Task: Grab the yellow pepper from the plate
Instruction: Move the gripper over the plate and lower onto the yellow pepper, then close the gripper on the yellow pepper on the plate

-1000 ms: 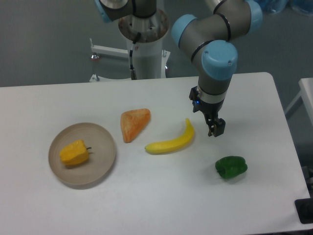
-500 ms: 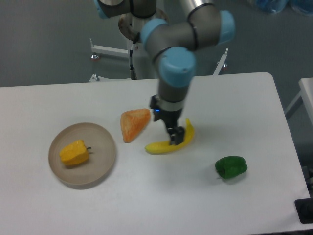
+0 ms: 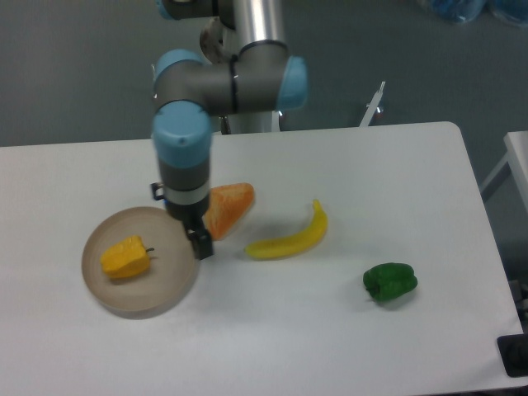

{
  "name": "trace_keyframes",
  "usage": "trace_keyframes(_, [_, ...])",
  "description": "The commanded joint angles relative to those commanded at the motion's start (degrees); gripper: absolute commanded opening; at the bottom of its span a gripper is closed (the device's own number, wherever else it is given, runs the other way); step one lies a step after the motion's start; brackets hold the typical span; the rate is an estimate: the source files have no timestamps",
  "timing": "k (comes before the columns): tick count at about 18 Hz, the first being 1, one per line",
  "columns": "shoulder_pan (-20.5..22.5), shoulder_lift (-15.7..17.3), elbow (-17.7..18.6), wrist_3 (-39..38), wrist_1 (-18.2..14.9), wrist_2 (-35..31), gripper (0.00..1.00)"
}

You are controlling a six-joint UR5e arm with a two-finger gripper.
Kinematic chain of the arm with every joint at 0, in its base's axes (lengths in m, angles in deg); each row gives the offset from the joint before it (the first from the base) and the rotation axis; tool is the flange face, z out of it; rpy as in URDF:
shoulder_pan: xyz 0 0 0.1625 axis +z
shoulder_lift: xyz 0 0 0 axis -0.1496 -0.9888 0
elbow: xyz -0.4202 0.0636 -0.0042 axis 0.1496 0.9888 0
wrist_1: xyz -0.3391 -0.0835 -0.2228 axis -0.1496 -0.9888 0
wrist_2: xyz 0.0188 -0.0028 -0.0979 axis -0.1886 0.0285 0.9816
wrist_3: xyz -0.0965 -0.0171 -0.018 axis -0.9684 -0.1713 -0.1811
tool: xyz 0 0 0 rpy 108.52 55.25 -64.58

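Note:
The yellow pepper [image 3: 125, 257] lies on the left half of the round beige plate [image 3: 161, 293] at the table's left, its short dark stem pointing right. My gripper [image 3: 200, 244] hangs above the plate's right rim, to the right of the pepper and apart from it. Nothing is held in it. The fingers are small and dark, and they are open.
An orange wedge-shaped piece [image 3: 229, 206] lies just right of the gripper, partly behind the arm. A yellow banana [image 3: 290, 238] lies in the middle of the table. A green pepper [image 3: 389, 281] sits at the right. The robot base [image 3: 247, 99] stands at the back.
The arm has swung left across the table, from above the green pepper's area, past the banana, to the plate's right rim. The objects have not moved.

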Motion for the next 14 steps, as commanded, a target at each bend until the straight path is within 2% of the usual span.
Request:
trace_keyframes(4, [-2.8, -2.5, 0.0, -2.4, 2.4, -0.1, 1.00])
trace_keyframes(9, [-4.9, -4.2, 0.1, -2.9, 2.7, -0.2, 1.00])
trace_keyframes(14, [-5.3, -5.5, 1.1, -2.8, 3.4, -0.3, 1.00])
